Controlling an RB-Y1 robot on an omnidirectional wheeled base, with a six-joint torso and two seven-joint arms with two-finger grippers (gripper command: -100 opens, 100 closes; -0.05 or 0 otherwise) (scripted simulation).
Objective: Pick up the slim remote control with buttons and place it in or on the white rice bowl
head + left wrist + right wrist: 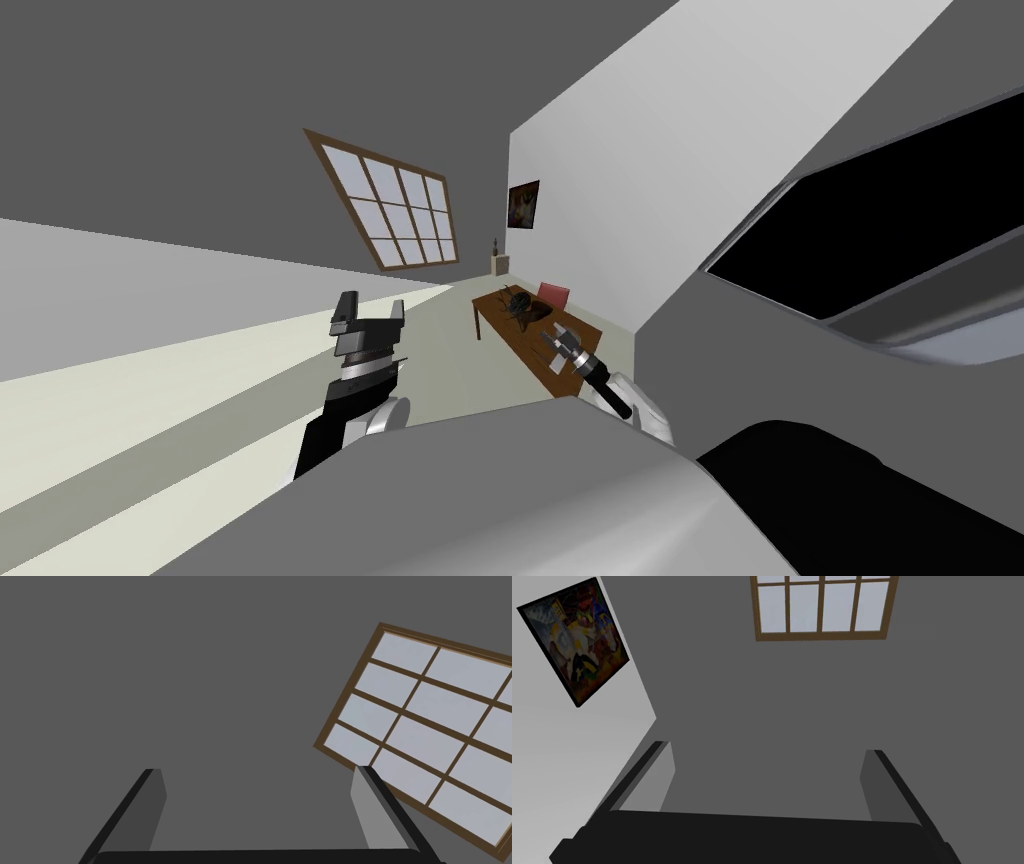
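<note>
Nearest, the left jaws hang apart and empty over the floor, fingers (156, 801) spread. The right jaws, fingers (662, 776) likewise apart, hover over the near end of the one brown worktop (522, 342). Farther along it sits one dark cluster (520, 303), and I cannot tell remote from bowl there. One red chair (553, 293) stands beyond. A slim remote is likely light, stiff and slick, so pinch its long narrow sides midway.
</note>
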